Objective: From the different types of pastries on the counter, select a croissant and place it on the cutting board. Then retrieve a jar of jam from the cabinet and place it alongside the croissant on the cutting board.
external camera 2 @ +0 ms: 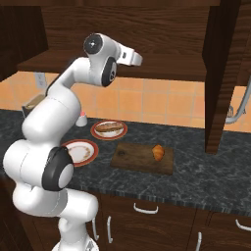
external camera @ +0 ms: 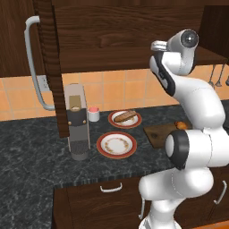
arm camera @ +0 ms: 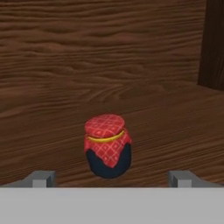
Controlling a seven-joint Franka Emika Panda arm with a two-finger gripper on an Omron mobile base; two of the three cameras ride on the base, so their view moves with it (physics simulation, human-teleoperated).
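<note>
In the hand view the pincer [arm camera: 111, 178] stands with its 2 tips wide apart, the jam jar [arm camera: 107, 146] upright on the cabinet shelf [arm camera: 175, 127] just ahead, between them but ungripped. The right base view adds, well below the pincer, the croissant [external camera 2: 158, 152] lying on the cutting board [external camera 2: 137, 159], with 2 plates [external camera 2: 82, 151] left of it.
</note>
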